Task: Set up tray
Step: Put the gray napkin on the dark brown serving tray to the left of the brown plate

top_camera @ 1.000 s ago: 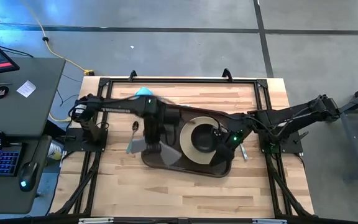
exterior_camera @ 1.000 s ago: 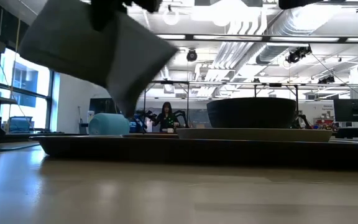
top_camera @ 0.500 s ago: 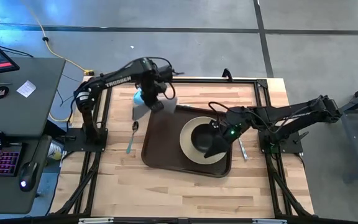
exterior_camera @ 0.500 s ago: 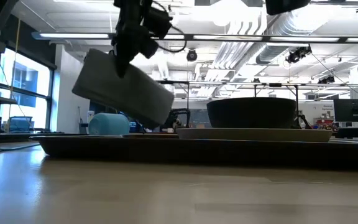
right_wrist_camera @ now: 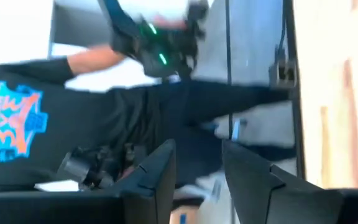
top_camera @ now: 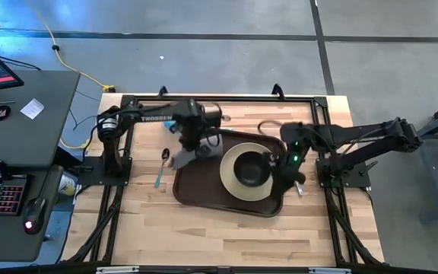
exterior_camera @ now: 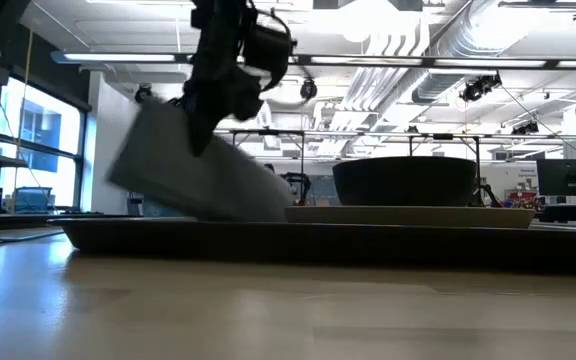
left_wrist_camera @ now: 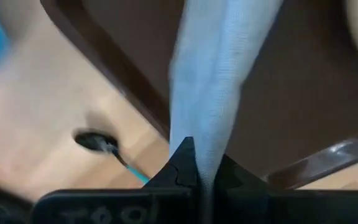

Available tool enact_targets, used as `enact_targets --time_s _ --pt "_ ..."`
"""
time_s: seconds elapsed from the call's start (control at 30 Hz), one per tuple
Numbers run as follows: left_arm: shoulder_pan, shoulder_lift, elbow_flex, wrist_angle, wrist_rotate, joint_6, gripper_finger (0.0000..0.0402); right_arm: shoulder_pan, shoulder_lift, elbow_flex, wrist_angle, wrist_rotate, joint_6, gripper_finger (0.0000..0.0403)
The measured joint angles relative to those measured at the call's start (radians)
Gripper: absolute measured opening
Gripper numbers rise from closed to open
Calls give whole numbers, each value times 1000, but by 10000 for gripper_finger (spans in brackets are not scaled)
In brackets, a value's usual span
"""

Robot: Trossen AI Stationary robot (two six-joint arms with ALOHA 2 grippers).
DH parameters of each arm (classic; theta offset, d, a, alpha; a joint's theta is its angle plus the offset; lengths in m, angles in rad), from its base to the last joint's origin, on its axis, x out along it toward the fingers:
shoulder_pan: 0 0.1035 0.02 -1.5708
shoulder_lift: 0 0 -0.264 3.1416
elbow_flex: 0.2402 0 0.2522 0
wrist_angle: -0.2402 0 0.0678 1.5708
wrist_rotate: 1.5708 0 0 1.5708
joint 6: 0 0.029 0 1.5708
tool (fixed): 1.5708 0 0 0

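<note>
Left gripper [top_camera: 189,142] pinches grey napkin [top_camera: 187,155], now lowered onto tray [top_camera: 204,186] at table centre. I read "TROSSEN" on arm. Right gripper [top_camera: 295,176] spread, moved off plate [top_camera: 232,183].

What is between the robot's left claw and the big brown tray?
Only the flat grey napkin that the left gripper itself pinches; it hangs down from the shut fingers over the far-left corner of the large dark brown plastic tray. Nothing else visible is in between; the round beige plate sits further right.
</note>
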Motion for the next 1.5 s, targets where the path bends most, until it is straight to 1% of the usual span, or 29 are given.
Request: enact_targets --time_s 0.1,0.17,0.27,0.4,0.47,0.67,0.77,0.83,0.9,1.03,1.13,1.23,1.3,1.43,1.5 --pt "-56 0 -88 101 10 -129 41 -67 -31 0 4 27 -47 123" --pt "-91 1 -116 125 24 -187 38 -105 -53 0 5 39 -78 123" --pt "-138 -1 -130 184 54 -229 32 -153 -87 0 7 40 -103 123" --pt "-150 -3 -105 164 54 -247 34 -204 -118 0 6 15 -113 123" --pt "-126 -16 -77 91 18 -221 36 -221 -130 0 6 9 -114 124" --pt "-21 -85 -17 -87 -136 -176 31 -247 -142 0 6 7 -105 124" --pt "15 -119 -3 -152 -208 -221 32 -246 -142 0 6 7 -88 124" --pt "13 -123 -4 -145 -231 -275 34 -240 -142 0 6 9 -88 124" --pt "-15 -120 -7 -98 -234 -295 35 -233 -143 0 5 20 -89 124" --pt "-85 -57 -37 84 -230 -338 32 -222 -143 0 5 18 -80 124" --pt "-115 12 -44 161 -181 -354 37 -217 -143 0 5 1 -67 124" --pt "-127 80 -43 182 -104 -363 51 -217 -143 0 -2 -29 -64 124" --pt "-134 111 -44 213 -76 -366 54 -217 -143 0 -4 -48 -58 124" --pt "-147 116 -43 209 -51 -337 34 -218 -143 0 -4 -57 -48 124" --pt "-144 105 -45 175 -54 -307 30 -218 -143 0 -4 -63 -53 124"
